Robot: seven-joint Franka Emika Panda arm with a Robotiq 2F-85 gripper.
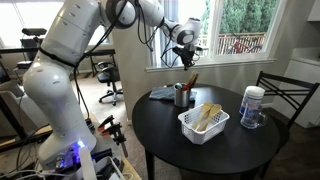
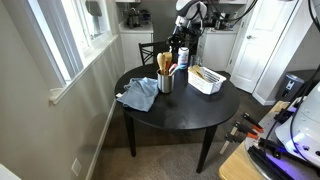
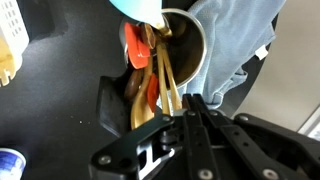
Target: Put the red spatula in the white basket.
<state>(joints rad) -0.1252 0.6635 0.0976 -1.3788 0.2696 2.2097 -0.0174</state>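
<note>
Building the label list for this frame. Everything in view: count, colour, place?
red spatula: 1, red head, standing in the utensil cup
utensil cup: 1, silver, on the table beside the cloth
cup utensils: several, pale wood, in the cup with the spatula
white basket: 1, white, on the table between cup and jar
basket utensils: pale wood, lying in the basket, count unclear
jar: 1, white and blue with white lid, on the table near the chair
cloth: 1, blue-grey, crumpled on the table
table: 1, black, round
chair: 1, black, behind the table
arm: 1, white, reaching over the table
tool: 1, dark, above the cup, jaws look shut
</note>
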